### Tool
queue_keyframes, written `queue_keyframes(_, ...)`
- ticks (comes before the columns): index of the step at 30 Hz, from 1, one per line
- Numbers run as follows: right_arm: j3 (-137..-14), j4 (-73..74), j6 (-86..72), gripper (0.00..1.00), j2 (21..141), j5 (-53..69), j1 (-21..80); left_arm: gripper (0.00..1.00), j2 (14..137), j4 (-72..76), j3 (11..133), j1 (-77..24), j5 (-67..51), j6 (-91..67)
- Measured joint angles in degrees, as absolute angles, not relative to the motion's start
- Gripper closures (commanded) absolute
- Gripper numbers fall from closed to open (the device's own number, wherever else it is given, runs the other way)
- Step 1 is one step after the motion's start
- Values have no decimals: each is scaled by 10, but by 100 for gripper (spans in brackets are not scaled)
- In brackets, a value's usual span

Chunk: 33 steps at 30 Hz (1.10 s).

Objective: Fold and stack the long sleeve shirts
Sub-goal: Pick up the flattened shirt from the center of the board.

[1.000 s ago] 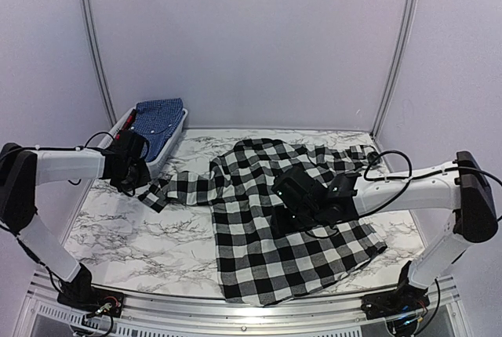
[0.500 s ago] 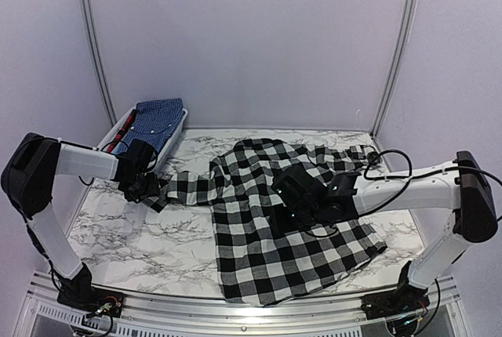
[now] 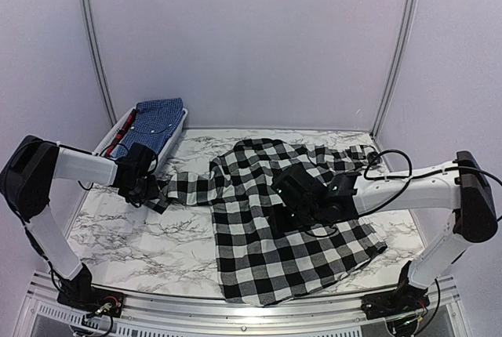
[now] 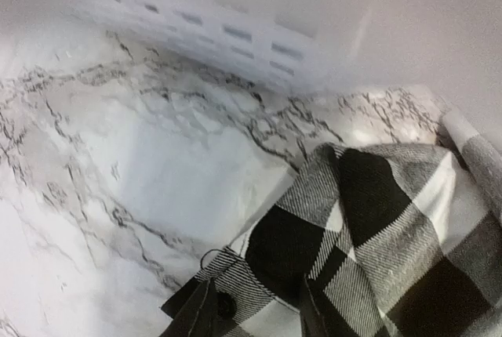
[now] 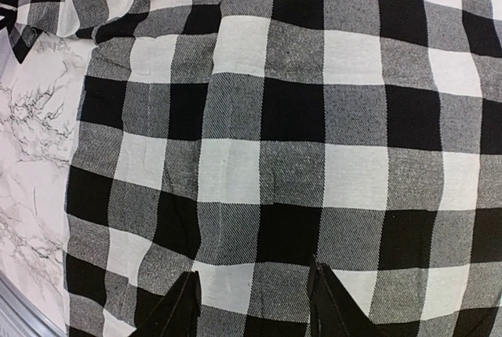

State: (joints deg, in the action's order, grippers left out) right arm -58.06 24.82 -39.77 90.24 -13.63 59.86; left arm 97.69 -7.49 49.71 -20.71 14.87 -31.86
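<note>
Big checked shirt (image 3: 267, 243) lies flat on the marble table (image 3: 141, 235), centre out to 4 o'clock. One sleeve is stretched toward 9, I'd guess so it can be folded inward. The blue shirt (image 3: 157, 121) waits in the basket (image 4: 235, 39) at 10 o'clock. The right gripper (image 5: 252, 274) hovers over the shirt body with its jaws apart, not pinning it. The left gripper (image 4: 257, 286) straddles the cuff (image 4: 259, 251), but I can't tell if it's actually pinching.
</note>
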Motion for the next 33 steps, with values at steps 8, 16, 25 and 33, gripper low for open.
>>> queue_keyframes(8,-580,240,-398,57,903,-135,599,54,905,-87,455,-226,131,-357)
queue_keyframes(16,-580,237,-398,57,905,-133,599,51,913,-97,443,-244,160,-384)
queue_keyframes(25,-576,231,-398,58,905,-133,598,70,957,-97,460,-267,203,-391)
queue_keyframes(33,-572,231,-398,57,905,-131,598,100,959,-91,462,-272,217,-404)
